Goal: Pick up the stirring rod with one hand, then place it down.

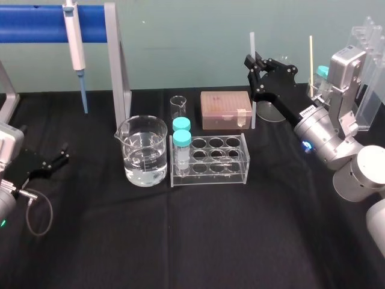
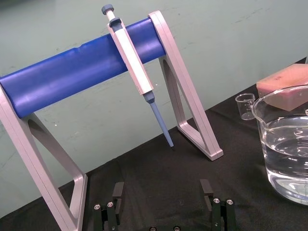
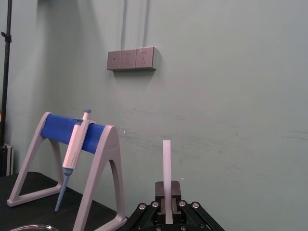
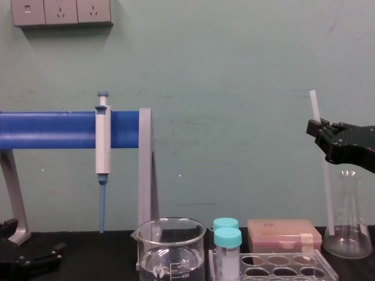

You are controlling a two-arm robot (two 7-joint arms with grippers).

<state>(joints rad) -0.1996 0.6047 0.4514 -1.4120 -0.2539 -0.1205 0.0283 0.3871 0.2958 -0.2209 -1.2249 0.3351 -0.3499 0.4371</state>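
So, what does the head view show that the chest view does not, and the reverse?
Head view: the small beaker behind the rack. Chest view: the wall sockets. Both: the right end effector shut on the stirring rod, the left end effector idle low on the left, the pipette on its blue stand, the big beaker.

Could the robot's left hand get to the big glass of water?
Probably yes. The left hand lies open on the table, with only bare cloth between it and the beaker. The right hand holds the stirring rod farther right.
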